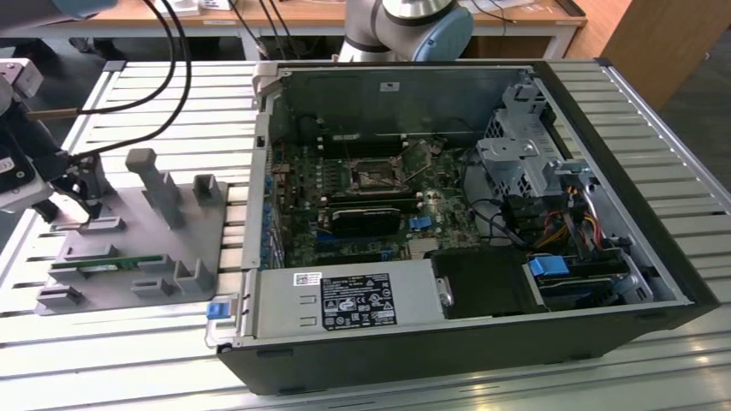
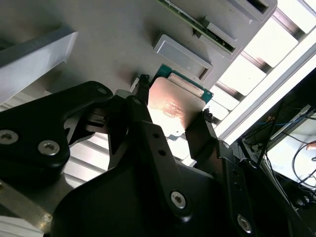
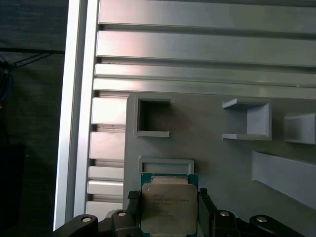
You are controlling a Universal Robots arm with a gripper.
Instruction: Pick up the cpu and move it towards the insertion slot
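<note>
First wrist view: we see the cpu (image 3: 169, 207), a flat square chip with a shiny silver metal lid and a thin green-and-pale rim, set between the two black fingers (image 3: 204, 205) of the dark two-finger gripper (image 3: 168, 197).
End effector: drawn in narrow on the chip, with one finger touching each of two opposite edges. The second wrist view shows the same clamp.
Position of the chip: over the grey moulded fixture plate (image 3: 217, 163), partly covering a shallow rectangular pocket (image 3: 166, 164). We cannot tell whether it rests in the pocket or hangs clear of it.
Destination: the insertion slot (image 1: 375, 175), a small square socket with a dark centre and a silvery frame. It sits on the green motherboard (image 1: 300, 214) inside the open black computer case (image 1: 457, 355). It is well apart from the gripper, which stands at the exterior view's left.
Step in hand: we judge the grasp made and the carry towards the socket barely begun, if at all.
What the move calls for: in our judgement, a straight lift off the plate, a level chip and room to pass over the case wall. The thin edges give the fingers little purchase, so the pace must be gentle.
</note>
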